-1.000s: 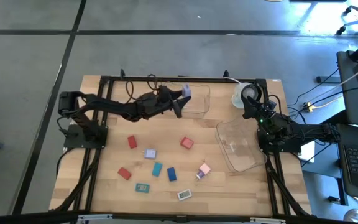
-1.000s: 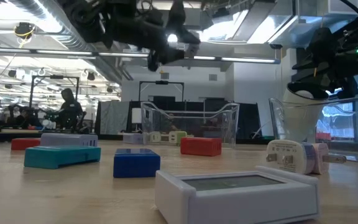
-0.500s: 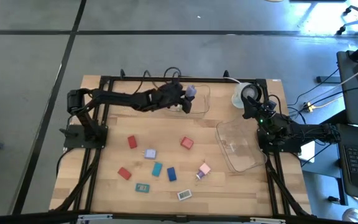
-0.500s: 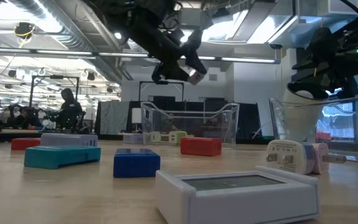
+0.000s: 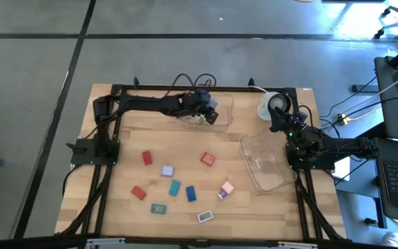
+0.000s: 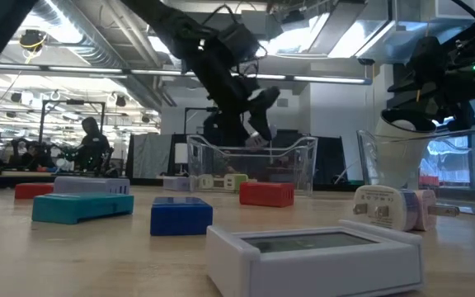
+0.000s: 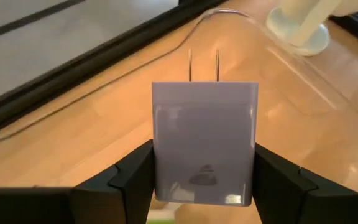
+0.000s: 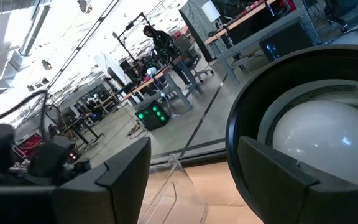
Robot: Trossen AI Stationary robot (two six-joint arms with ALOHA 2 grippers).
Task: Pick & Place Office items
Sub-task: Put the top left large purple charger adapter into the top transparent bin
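Clearly, left claw [image 7: 204, 180] grips lavender charger [image 7: 204, 143], prongs forward.

no legible txt or nos. anywhere; faint mark on lavender plug [image 7: 204, 143], unreadable

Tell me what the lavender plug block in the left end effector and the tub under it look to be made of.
Lavender plug block: likely smooth matte plastic, going by its even colour and soft sheen; its two thin prongs look like metal. It sits clamped in the left end effector. Clear tub: probably rigid transparent plastic, since the room shows through its walls and its rims catch bright highlights.
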